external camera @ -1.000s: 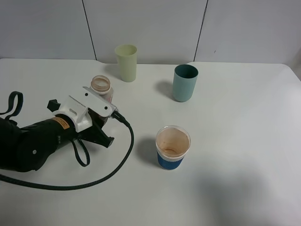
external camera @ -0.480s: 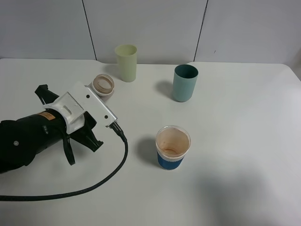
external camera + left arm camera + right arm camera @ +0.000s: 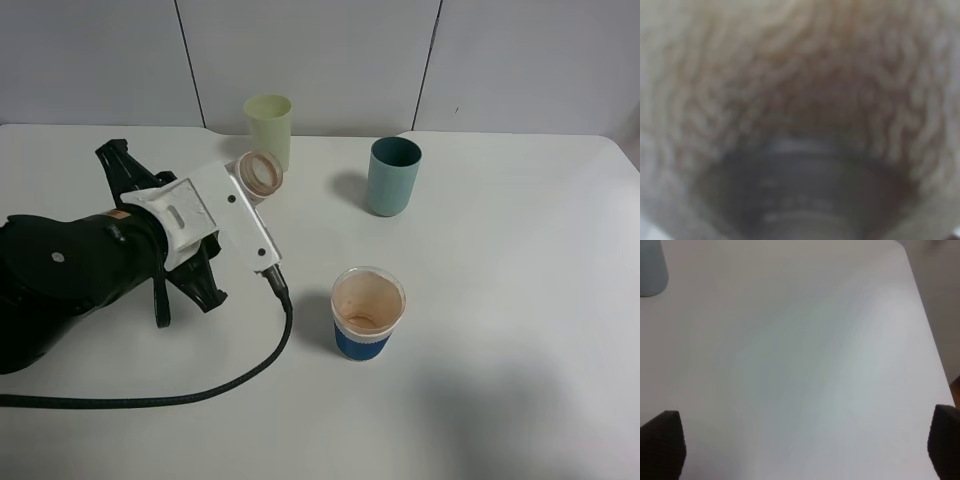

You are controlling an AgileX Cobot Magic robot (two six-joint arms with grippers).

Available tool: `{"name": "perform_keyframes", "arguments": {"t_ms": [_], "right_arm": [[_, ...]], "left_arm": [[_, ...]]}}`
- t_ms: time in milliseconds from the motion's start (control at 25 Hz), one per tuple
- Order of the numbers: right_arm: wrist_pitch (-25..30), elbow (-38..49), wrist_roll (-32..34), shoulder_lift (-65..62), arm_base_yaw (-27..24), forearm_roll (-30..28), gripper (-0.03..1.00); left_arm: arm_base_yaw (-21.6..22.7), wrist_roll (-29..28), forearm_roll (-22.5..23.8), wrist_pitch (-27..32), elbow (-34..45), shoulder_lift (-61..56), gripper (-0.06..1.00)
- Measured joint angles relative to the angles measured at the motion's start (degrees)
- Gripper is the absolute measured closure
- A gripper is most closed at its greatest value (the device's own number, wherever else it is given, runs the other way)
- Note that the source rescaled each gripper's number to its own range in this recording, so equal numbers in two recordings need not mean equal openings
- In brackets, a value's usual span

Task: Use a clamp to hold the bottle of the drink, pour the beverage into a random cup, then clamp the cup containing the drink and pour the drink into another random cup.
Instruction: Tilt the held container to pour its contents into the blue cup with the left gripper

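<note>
Left gripper (image 3: pixel 240 196) was clamped on the drink bottle (image 3: pixel 260 172), which was tilted with its mouth near the pale yellow cup (image 3: pixel 268 131). Right gripper (image 3: pixel 802 440) was wide open over the white table (image 3: pixel 815 355), holding nothing.

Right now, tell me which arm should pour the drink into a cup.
Left: the left gripper clamps the bottle near the pale yellow cup; the right gripper is open over the table, holding nothing.

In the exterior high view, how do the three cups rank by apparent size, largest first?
1. The blue-banded cup, though it stands nearest the camera.
2. The teal cup and the pale yellow cup look about alike; I would not rank them.
</note>
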Motion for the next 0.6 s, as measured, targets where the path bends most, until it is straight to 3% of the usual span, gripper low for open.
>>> {"name": "perform_keyframes", "arguments": {"t_ms": [320, 600], "right_arm": [[0.00, 0.00, 0.00, 0.00, 0.00, 0.00, 0.07], [0.00, 0.00, 0.00, 0.00, 0.00, 0.00, 0.07]], "left_arm": [[-3.95, 13.24, -7.99, -2.90, -4.66, 0.50, 0.92], [-6.68, 20.75, -12.06, -4.70, -7.45, 3.89, 0.92]]}}
